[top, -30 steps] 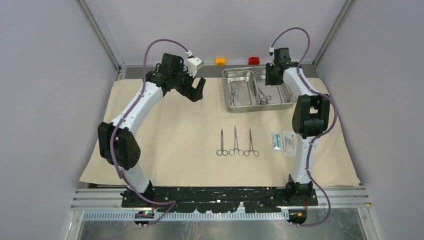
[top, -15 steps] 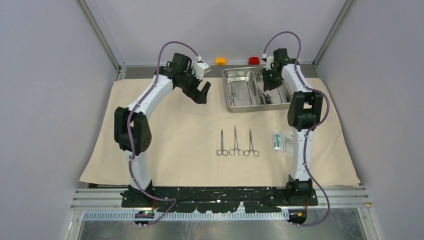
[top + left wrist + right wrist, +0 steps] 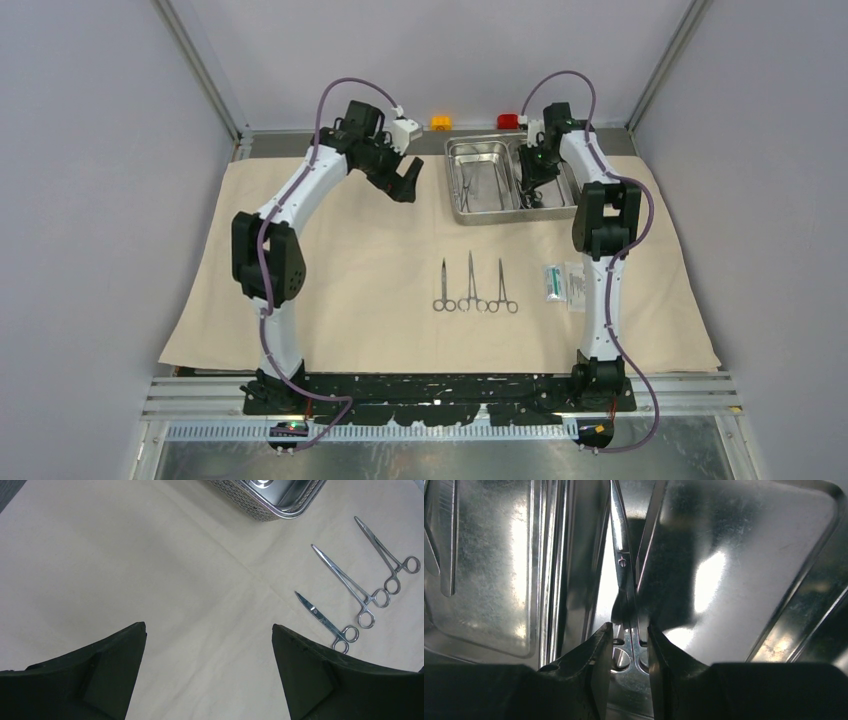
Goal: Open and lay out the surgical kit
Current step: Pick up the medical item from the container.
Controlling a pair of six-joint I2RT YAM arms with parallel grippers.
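The beige cloth lies spread over the table. On it, at the back, stands the steel tray, with instruments in both compartments. My right gripper reaches down into the right compartment. In the right wrist view its jaws are narrowed but open, straddling the shanks of a pair of scissors just above the rings. Three ring-handled instruments lie in a row mid-cloth, with two packets to their right. My left gripper hovers wide open and empty left of the tray, over bare cloth.
An orange block and a red block sit behind the tray at the back wall. Tweezers lie in the tray's left compartment. The left wrist view shows the tray's corner and the laid-out row.
My right gripper has moved left and down into the tray's right compartment. The left arm has swung its gripper a little right, toward the tray.
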